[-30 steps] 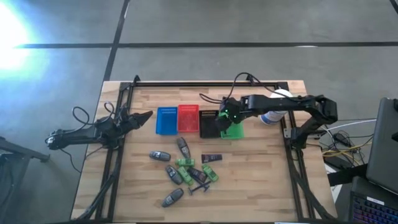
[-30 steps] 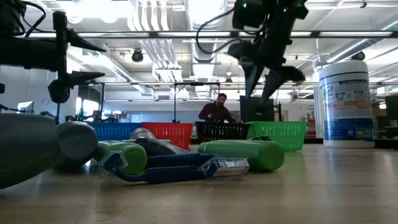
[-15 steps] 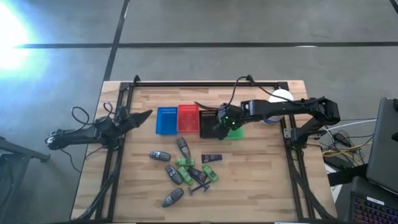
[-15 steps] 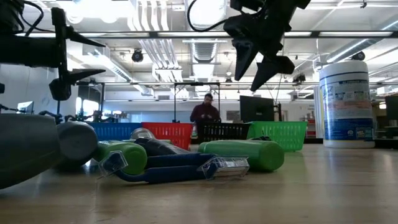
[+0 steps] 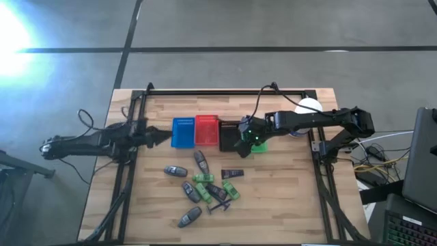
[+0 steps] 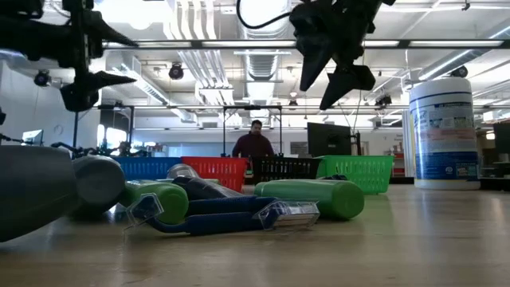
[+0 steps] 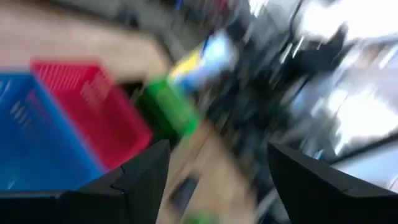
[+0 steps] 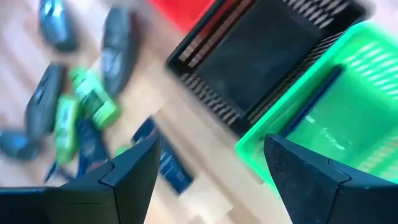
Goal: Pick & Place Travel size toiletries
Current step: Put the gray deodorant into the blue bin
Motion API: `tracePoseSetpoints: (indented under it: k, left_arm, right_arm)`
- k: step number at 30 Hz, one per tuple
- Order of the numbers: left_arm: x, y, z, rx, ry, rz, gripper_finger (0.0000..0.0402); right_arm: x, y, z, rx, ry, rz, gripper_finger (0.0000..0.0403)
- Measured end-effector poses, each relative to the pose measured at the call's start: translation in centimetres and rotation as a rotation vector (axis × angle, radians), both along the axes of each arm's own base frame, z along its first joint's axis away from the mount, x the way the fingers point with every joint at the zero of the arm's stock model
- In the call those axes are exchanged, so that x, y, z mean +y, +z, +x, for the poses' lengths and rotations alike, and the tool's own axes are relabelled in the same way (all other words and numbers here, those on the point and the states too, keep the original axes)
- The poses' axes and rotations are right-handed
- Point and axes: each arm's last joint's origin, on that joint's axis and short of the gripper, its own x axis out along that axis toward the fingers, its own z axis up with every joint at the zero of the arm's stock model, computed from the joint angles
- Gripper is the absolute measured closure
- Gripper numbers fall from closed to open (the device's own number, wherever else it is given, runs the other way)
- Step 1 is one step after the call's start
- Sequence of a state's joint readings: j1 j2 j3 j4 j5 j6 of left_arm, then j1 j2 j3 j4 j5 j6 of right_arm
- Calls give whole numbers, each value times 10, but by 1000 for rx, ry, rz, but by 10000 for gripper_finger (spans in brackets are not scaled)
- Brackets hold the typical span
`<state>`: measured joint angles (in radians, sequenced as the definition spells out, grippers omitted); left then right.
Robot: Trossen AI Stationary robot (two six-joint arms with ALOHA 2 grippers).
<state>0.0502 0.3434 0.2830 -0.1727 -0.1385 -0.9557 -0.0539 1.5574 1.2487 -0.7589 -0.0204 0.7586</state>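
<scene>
The toiletries [image 5: 205,186] lie scattered flat on the wooden table's near middle: grey tubes, green bottles, dark packets and a thin black stick. The low view shows them close up [image 6: 311,198], and the right wrist view sees them too [image 8: 74,106]. My right gripper [image 5: 240,142] [image 6: 319,92] [image 8: 211,143] hangs open and empty above the seam between the black basket [image 8: 261,56] and the green basket [image 8: 348,106]. A thin bluish stick [image 8: 317,93] lies inside the green basket. My left gripper [image 5: 164,136] [image 7: 217,149] is open, raised just left of the blue basket [image 5: 182,132].
Blue, red [image 5: 206,129], black [image 5: 228,135] and green [image 5: 259,145] baskets stand in a row at the table's far middle. A white round container [image 5: 307,108] stands at the far right. A person [image 6: 253,145] shows in the room beyond. Bare wood lies near and right.
My right gripper has risen and moved mainly toward the table's near side, to the black basket's edge, staying open. My left gripper has shifted toward the blue basket, also open. The toiletries have not moved.
</scene>
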Motion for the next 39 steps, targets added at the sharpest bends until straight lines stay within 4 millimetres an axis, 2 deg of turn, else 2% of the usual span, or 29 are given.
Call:
tracePoseSetpoints:
  k: [5, 8, 11, 18, 21, 26, 31, 39]
  left_arm:
    - [-7, 12, 16, 298, -289, 171, 129]
    - [-13, 16, 27, 419, -490, 278, 129]
    - [-21, 17, 40, 505, -620, 354, 129]
    - [-49, 8, 73, 620, -930, 683, 129]
    - [-60, -6, 76, 753, -1054, 715, 129]
    - [-68, -14, 74, 940, -1014, 677, 129]
    - [-72, -7, 78, 888, -874, 792, 128]
    - [-73, -35, 76, 937, -892, 740, 128]
  right_arm:
    - [12, -3, -3, 43, 111, -21, 105]
    - [17, -4, -6, 73, 140, -25, 99]
    - [23, -6, -10, 115, 160, -24, 95]
    - [39, -9, -16, 174, 253, -50, 85]
    - [43, -9, -18, 189, 269, -56, 81]
    - [47, -10, -20, 216, 279, -146, 69]
    - [49, -10, -21, 218, 289, -222, 52]
    - [48, -10, -20, 218, 291, -230, 38]
